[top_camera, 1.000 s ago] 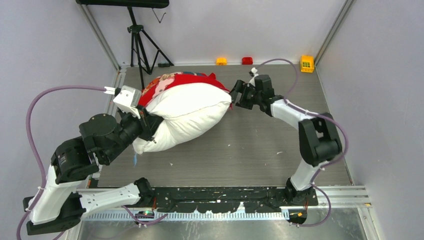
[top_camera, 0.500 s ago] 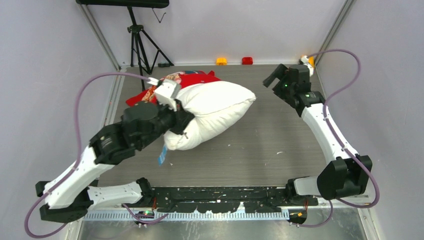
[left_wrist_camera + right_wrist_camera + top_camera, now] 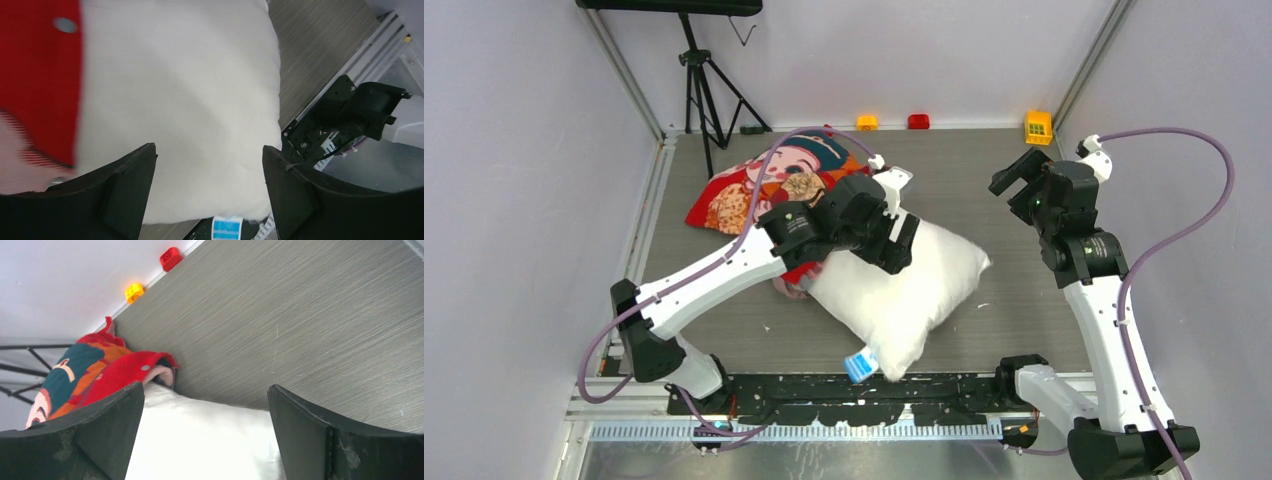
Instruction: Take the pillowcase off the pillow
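Note:
The white pillow point(image 3: 909, 295) lies slantwise in the table's front middle, its blue tag point(image 3: 857, 365) at the near edge. Behind it to the left, the red printed pillowcase point(image 3: 749, 185) lies crumpled. Its open mouth meets the pillow's far corner under my left arm. My left gripper point(image 3: 900, 243) hovers open over the pillow's far end. In the left wrist view the pillow point(image 3: 185, 90) fills the space under the left gripper point(image 3: 209, 150), with the pillowcase point(image 3: 40, 75) at left. My right gripper point(image 3: 1016, 180) is open at the back right, apart from both. It point(image 3: 206, 388) looks at pillow point(image 3: 200, 440) and pillowcase point(image 3: 100, 375).
A black tripod point(image 3: 699, 90) stands at the back left. Small yellow point(image 3: 866, 122) and red point(image 3: 918, 121) blocks and a larger yellow one point(image 3: 1038, 126) sit along the back wall. The black mounting rail point(image 3: 924, 385) runs along the near edge by the tag.
My left arm swung the pillow forward and right, away from the pillowcase, then opened and let it go. My right arm drew back to the right and rose.

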